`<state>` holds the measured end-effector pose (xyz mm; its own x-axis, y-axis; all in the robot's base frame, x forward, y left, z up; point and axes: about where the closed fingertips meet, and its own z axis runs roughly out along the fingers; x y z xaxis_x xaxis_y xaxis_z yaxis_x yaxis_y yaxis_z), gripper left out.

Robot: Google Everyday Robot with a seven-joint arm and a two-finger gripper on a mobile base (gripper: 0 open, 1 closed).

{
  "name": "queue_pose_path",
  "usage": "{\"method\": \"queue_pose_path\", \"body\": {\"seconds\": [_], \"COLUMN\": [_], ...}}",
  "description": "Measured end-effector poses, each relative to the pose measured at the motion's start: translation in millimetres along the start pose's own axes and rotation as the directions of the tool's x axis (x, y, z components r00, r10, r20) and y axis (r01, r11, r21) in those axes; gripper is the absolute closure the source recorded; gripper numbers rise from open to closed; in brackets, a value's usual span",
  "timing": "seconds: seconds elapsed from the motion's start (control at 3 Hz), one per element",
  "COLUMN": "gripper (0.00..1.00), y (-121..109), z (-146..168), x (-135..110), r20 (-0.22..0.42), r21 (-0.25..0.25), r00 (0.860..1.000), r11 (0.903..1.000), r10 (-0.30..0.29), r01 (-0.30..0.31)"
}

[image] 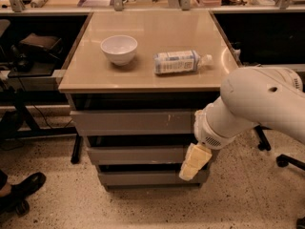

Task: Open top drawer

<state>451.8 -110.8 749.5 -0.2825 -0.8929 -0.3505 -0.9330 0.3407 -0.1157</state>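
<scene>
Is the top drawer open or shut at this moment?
Shut: the top drawer front sits under the tabletop edge, no inside showing. The gripper hangs by the lower drawers' right end.
</scene>
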Motion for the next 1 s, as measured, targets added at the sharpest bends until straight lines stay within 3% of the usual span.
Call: {"method": "queue_pose_path", "body": {"seconds": [0.33, 0.67, 1.0], "gripper": [0.00, 0.00, 0.00], "y": [-14.9, -14.9, -18.6], "z": [20.2, 20.2, 29.6], "x": [-7.9, -7.9, -19.4], "r20": [0.042, 0.042, 0.063], "r21": [0.088, 0.088, 0.147], "r00": [0.999, 0.999, 0.996], "r11": [0.9961, 0.9961, 0.9880], "r10": [0.004, 0.004, -0.057], "r01": [-0.008, -0.008, 0.047]}}
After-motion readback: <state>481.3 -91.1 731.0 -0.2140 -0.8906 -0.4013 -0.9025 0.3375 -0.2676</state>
